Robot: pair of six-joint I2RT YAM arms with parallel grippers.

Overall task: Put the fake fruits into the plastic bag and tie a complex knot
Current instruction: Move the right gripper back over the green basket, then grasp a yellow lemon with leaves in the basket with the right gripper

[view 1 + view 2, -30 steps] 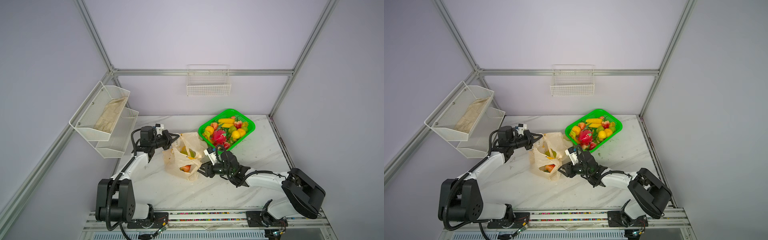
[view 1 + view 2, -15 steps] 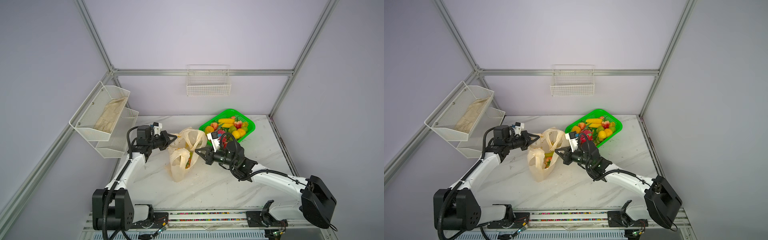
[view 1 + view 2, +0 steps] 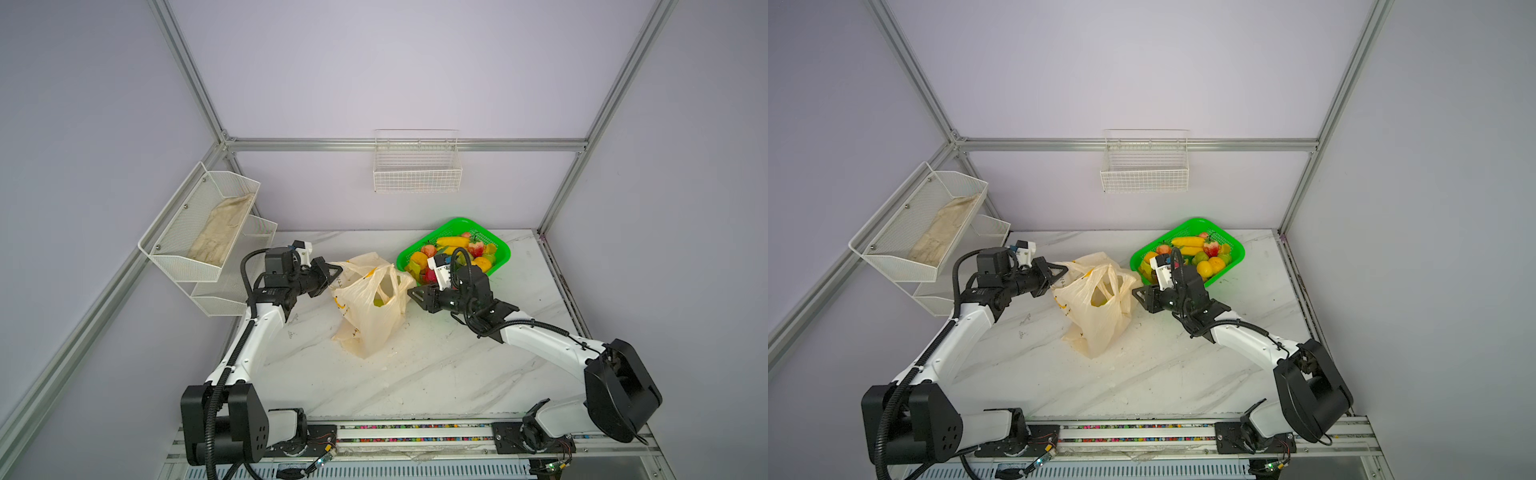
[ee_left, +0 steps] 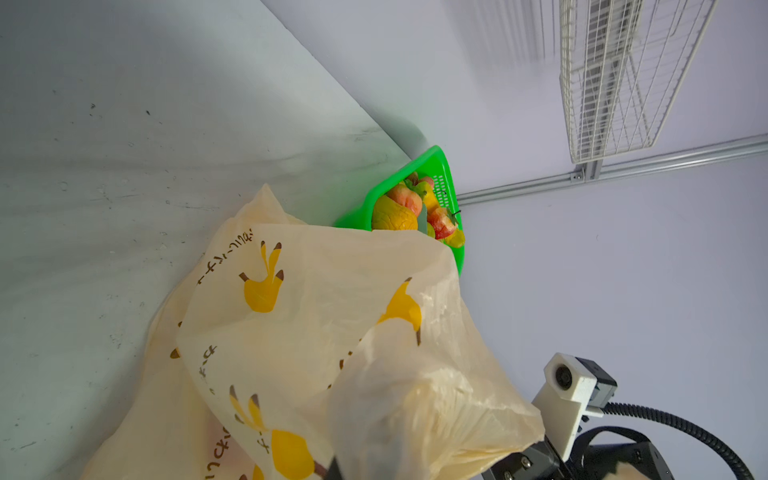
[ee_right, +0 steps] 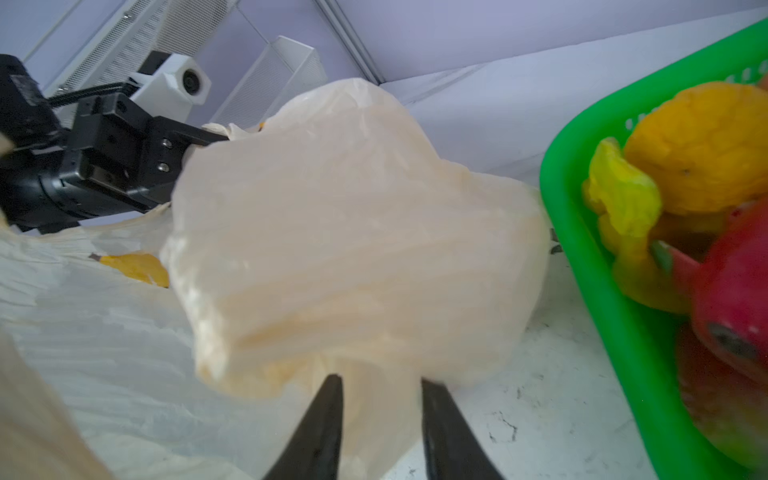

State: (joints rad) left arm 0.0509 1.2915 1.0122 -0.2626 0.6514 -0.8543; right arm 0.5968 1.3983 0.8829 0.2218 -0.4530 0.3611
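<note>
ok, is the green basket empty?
No, in a top view the green basket holds a pile of fake fruits, yellow, orange and red ones among them.

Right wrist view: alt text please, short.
A cream plastic bag fills most of the view, a blurred fold of it lying between the right gripper's parted black fingers. Beyond it the left gripper pinches the bag's far edge, and a green basket of fruits sits beside the bag on the white table.
</note>
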